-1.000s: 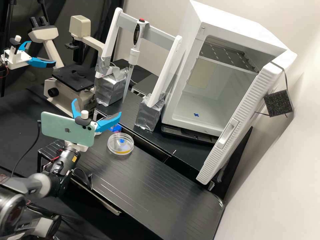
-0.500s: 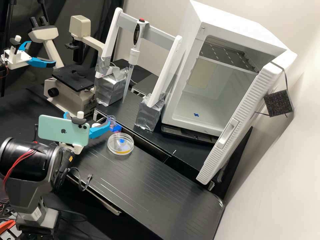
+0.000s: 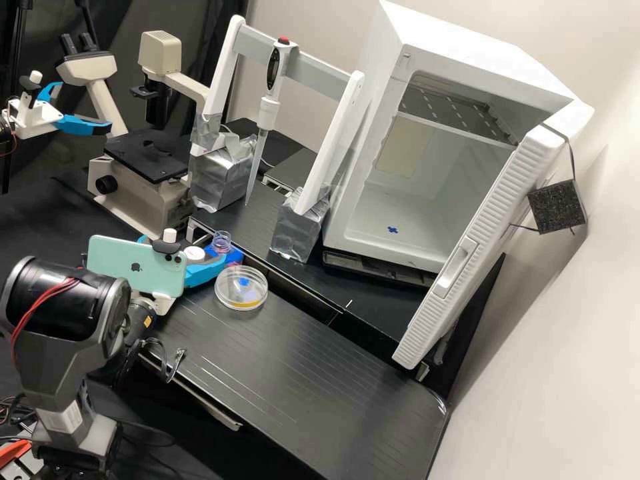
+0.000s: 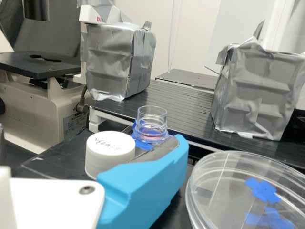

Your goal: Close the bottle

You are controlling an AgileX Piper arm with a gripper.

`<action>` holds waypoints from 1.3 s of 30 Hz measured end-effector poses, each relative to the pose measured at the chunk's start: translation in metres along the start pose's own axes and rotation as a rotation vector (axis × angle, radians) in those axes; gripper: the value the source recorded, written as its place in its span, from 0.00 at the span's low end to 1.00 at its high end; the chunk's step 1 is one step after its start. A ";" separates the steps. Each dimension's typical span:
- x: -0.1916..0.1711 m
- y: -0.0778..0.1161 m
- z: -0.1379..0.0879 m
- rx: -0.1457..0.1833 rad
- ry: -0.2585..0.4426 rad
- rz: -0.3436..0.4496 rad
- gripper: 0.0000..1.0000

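The way down from above to the bottle's point(image 4: 151, 125) upright neck is open, but low down it is hemmed in. The white cap point(image 4: 110, 153) stands near it, and one blue finger point(image 4: 147, 183) of the gripper point(image 3: 191, 246) crosses in front of its lower part. The round clear dish point(image 3: 241, 288) blocks the finger's outer side. Behind, a raised black shelf point(image 4: 183, 112) carries two silver-wrapped blocks point(image 4: 116, 62), with a gap between them. Past the dish, the slatted black board point(image 3: 313, 373) offers a broad open stretch.
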 end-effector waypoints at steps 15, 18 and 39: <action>0.001 0.004 0.006 0.037 -0.012 0.013 0.00; 0.001 0.006 0.009 0.059 -0.024 0.024 0.00; 0.000 0.010 0.013 0.087 -0.038 0.041 0.00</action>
